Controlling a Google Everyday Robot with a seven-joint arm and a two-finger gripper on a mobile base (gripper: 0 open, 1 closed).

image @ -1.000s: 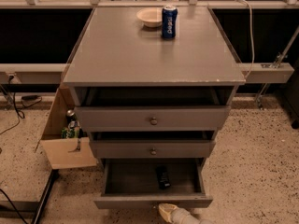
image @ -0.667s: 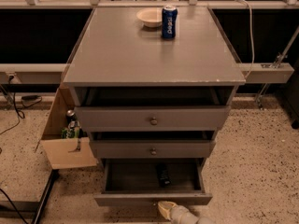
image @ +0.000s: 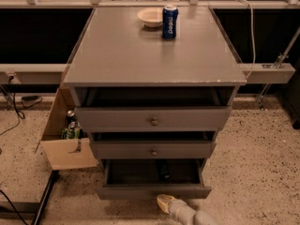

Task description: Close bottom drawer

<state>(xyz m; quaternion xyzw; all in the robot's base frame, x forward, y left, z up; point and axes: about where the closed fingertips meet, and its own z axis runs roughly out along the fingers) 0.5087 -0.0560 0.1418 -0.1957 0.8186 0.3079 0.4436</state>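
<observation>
The grey wooden cabinet (image: 154, 55) has three drawers. The bottom drawer (image: 152, 190) is pulled out the farthest, and a small dark object (image: 163, 169) lies inside it. Its knob is hidden. The middle drawer (image: 153, 150) and the top drawer (image: 152, 119) stand out a little, each with a round metal knob. My gripper (image: 163, 202) is at the bottom edge of the view, its pale tip right against the lower front of the bottom drawer, near the middle.
A white bowl (image: 150, 17) and a blue soda can (image: 170, 21) stand at the back of the cabinet top. An open cardboard box (image: 65, 146) with cans sits on the speckled floor to the left. Cables (image: 14, 111) lie at far left.
My gripper has pushed the bottom drawer in a little. The other drawers look the same.
</observation>
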